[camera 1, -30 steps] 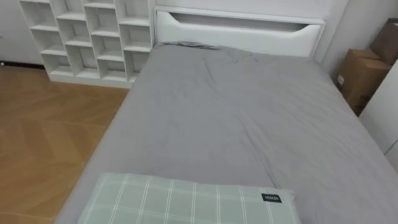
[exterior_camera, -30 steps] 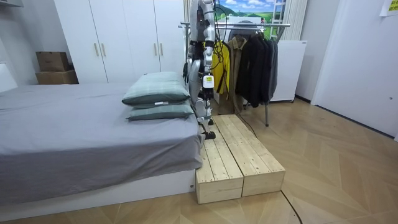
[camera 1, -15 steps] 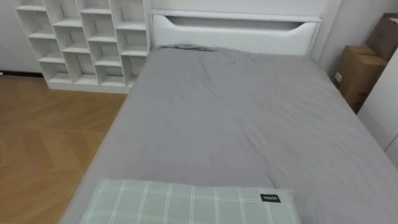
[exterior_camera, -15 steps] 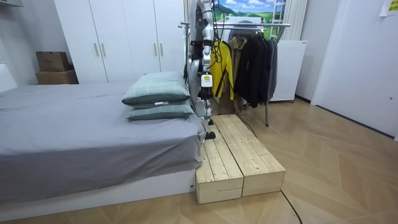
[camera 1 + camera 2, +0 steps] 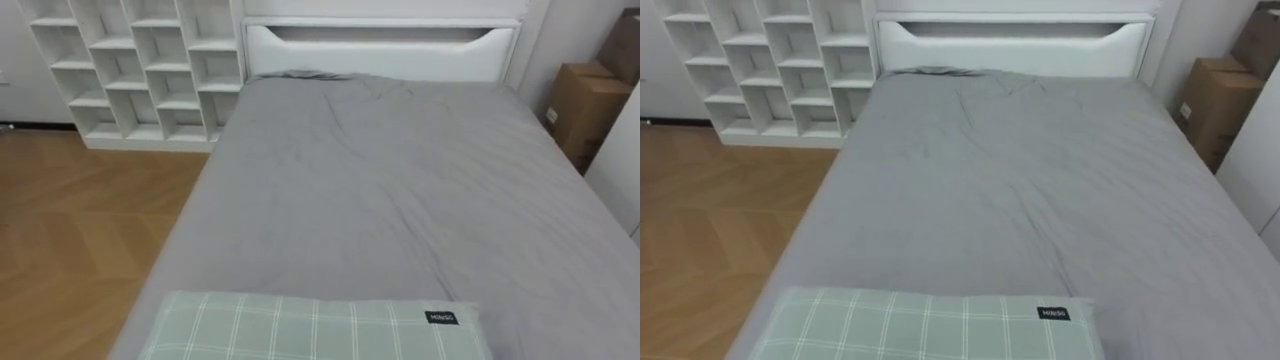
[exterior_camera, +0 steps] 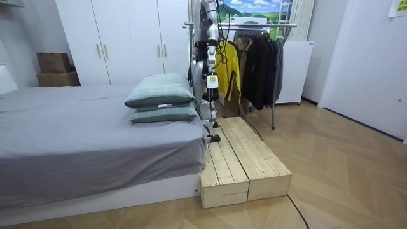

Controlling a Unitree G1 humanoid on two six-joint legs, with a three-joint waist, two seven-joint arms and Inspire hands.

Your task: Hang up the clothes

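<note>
A clothes rack [image 6: 280,25] stands behind me in the room view, with a yellow jacket [image 6: 226,69] and several dark garments [image 6: 261,67] hanging on it. I stand on a wooden platform [image 6: 238,159] at the end of the bed, facing the bed. My left hand [image 6: 211,84] hangs at my side close to the yellow jacket; whether it touches the jacket cannot be made out. The eye views look down on the grey bed [image 5: 380,200] and a green checked pillow [image 5: 310,328] right below me.
Two stacked pillows [image 6: 160,90] lie on the bed's near end. A white cube shelf [image 5: 130,60] stands left of the headboard, cardboard boxes [image 5: 585,105] to its right. White wardrobes [image 6: 121,38] line the far wall. Wooden floor [image 5: 70,240] runs along the bed's left side.
The eye view has shifted slightly, so the camera moved. In the room view my arm and the yellow jacket have swayed a little; nothing on the bed changed.
</note>
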